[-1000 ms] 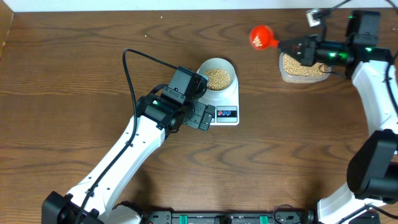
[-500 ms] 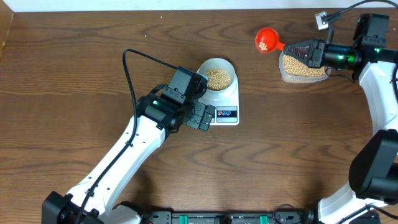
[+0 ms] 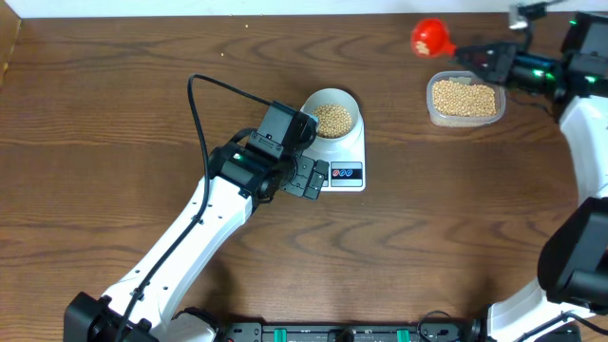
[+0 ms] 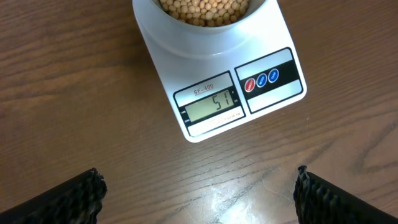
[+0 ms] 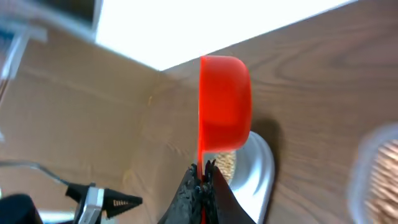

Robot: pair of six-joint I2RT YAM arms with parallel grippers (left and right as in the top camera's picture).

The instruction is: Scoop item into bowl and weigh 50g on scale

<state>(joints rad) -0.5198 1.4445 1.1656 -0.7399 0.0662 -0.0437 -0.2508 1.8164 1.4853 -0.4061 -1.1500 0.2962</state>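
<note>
We see the bowl (image 3: 332, 93) of beans (image 3: 333, 120) sitting on the scale (image 3: 356, 152) near the middle of the desk (image 3: 114, 114), and the display (image 4: 214, 104) reads 51. Our left tool (image 4: 198, 183) hovers wide open and empty at the scale's 8 o'clock. Our right tool (image 3: 480, 57) is clamped on a red scoop (image 3: 429, 38), at 11 o'clock from the tub (image 3: 464, 100).

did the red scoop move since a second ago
Yes: the scoop went right and toward the far table edge, now beyond the tub's far left corner.
</note>
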